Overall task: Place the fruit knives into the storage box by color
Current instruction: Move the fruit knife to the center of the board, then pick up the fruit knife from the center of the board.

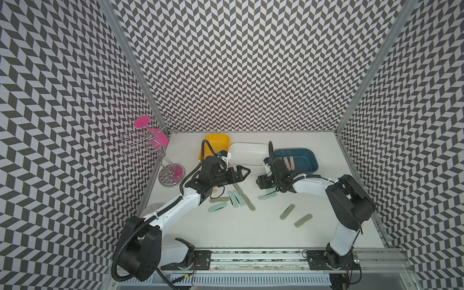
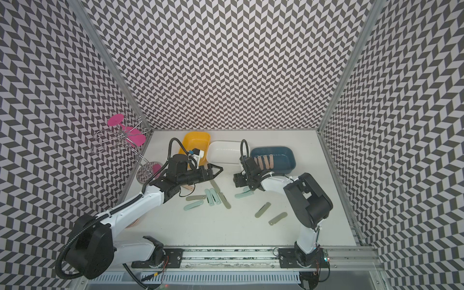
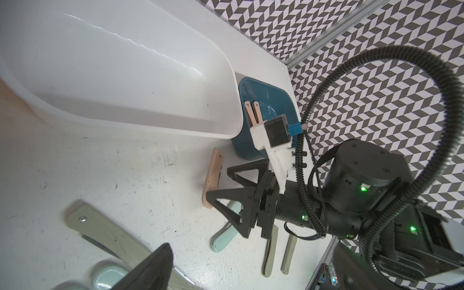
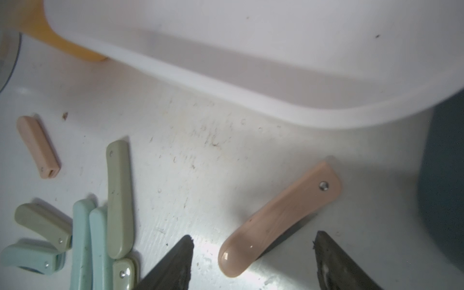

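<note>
Visibly, four pink knives (image 2: pixel 266 162) lie in the blue box (image 2: pixel 287 160).

The peach knife (image 4: pixel 278 221) is smooth, glossy plastic with a small shiny metal rivet (image 4: pixel 324 186), and the white bin (image 3: pixel 125 75) has the same glossy plastic sheen. The white tabletop (image 4: pixel 200 155) looks matt and scuffed. The right gripper (image 4: pixel 253 236) has matt black fingers (image 4: pixel 173 263) with rough edges.

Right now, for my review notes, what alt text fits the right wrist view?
A peach-pink fruit knife lies flat on the table between the tips of the open right pincer, not gripped, near the white box rim. Mint and sage knives lie clustered farther off.
</note>
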You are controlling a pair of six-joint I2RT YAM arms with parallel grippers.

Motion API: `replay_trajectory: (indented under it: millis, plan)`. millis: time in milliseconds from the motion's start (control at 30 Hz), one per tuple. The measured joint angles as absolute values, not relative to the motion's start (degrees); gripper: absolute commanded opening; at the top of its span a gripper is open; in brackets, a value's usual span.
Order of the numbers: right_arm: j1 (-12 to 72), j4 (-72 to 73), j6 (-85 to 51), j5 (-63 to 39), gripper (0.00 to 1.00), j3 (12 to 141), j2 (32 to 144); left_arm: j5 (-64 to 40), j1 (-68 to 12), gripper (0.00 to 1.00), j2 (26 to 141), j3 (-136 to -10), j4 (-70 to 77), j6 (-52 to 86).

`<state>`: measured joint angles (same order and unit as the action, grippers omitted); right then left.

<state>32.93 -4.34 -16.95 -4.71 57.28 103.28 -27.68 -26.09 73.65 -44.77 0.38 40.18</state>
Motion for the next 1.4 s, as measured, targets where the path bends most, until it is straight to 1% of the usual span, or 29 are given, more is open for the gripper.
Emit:
replay_trajectory:
  millis: [167, 367, 633, 767, 1000, 1400]
  plan:
    - [30.92, -5.34, -16.51, -4.43, 0.78, 59.59, 103.35, -27.66, -26.09, 1.0, 73.58, -44.77, 0.38, 40.21]
    - [30.61, -5.5, -15.94, -4.34, 0.78, 63.18, 105.3, -27.66, -26.09, 1.0, 73.58, -44.77, 0.36, 40.21]
    - [30.81, -5.04, -16.86, -5.89, 0.76, 61.67, 106.08, -27.59, -25.93, 1.0, 72.34, -44.34, 0.38, 40.21]
    - [31.7, -5.06, -18.09, -6.04, 0.76, 58.41, 105.65, -27.62, -25.85, 1.0, 72.01, -43.72, 0.38, 40.32]
    - [33.26, -4.05, -19.11, -6.46, 0.75, 57.71, 105.34, -27.62, -25.85, 1.0, 71.99, -43.7, 0.4, 40.58]
    - [37.78, -6.04, -17.34, -6.26, 0.71, 64.71, 109.97, -27.64, -25.5, 1.0, 70.72, -43.11, 0.43, 40.64]
